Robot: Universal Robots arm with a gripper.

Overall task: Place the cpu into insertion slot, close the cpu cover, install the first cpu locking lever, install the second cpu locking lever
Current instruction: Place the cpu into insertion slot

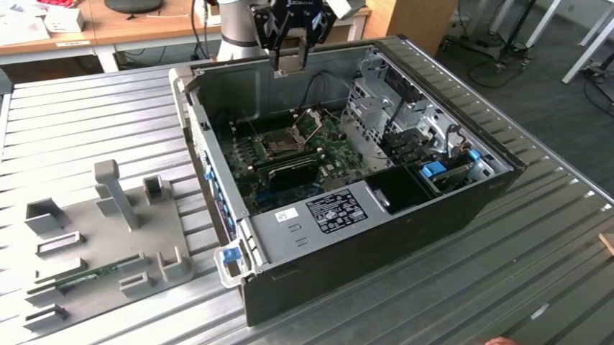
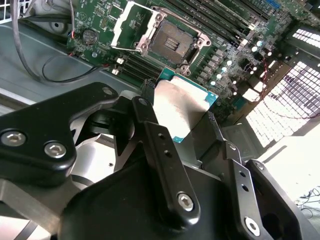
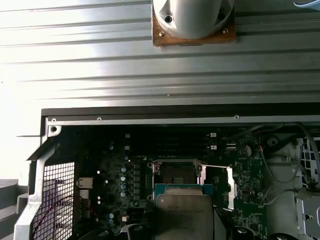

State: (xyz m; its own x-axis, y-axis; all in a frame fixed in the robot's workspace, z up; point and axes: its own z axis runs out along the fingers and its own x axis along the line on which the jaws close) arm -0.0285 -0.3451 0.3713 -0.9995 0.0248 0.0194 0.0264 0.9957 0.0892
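Note:
My gripper (image 1: pixel 290 59) hangs over the far wall of the open computer case (image 1: pixel 451 208), shut on the cpu (image 1: pixel 290 67). In both wrist views the cpu (image 2: pixel 182 105) (image 3: pixel 184 212) is a flat square chip with a grey metal top and a teal edge, pinched between the black fingers (image 2: pixel 150 125). Below it on the green motherboard (image 1: pixel 331 154) lies the insertion slot (image 2: pixel 172 42) (image 3: pixel 175 175) (image 1: pixel 281 144), bare and dark in the middle. The cpu cover (image 2: pixel 131 25) (image 3: pixel 230 187) (image 1: pixel 309 121) stands swung open beside the slot. The cpu is well above the slot, not touching it.
Long memory slots (image 2: pixel 215 20) run beside the socket, and black cables (image 2: pixel 35 65) loop along the case wall. Drive cages (image 1: pixel 393 108) fill the case on the exterior view's right. A grey fixture plate (image 1: pixel 106 237) with upright holders lies on the ribbed metal table (image 1: pixel 537 273).

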